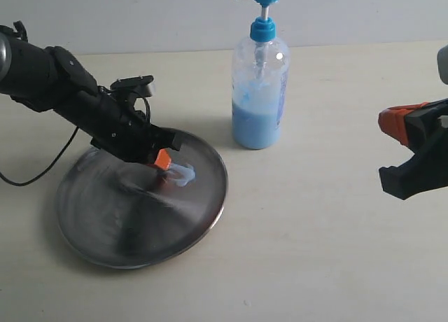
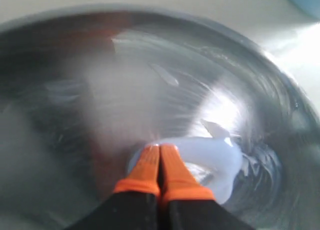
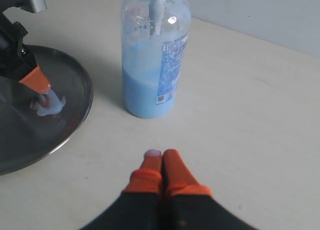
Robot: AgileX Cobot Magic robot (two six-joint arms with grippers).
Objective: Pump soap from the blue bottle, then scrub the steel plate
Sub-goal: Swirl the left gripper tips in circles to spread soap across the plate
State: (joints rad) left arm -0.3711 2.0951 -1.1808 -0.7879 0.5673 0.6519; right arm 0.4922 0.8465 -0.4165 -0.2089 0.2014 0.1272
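The steel plate [image 1: 140,224] lies on the table at the left. A pale blue blob of soap [image 1: 183,173] sits on its right part. My left gripper [image 1: 163,161] is shut, and its orange tips rest in the soap [image 2: 215,157] on the plate [image 2: 60,115]. The blue bottle [image 1: 260,84] stands upright behind and to the right of the plate, about half full. My right gripper [image 3: 162,154] is shut and empty over bare table in front of the bottle [image 3: 154,55], with a small dab of soap on one tip. In the exterior view it shows at the right edge [image 1: 413,150].
Thin soap streaks smear the plate's surface [image 2: 165,75]. A black cable [image 1: 42,169] trails from the left arm onto the table beside the plate. Bare pale tabletop [image 1: 329,252] lies between the plate and the right gripper.
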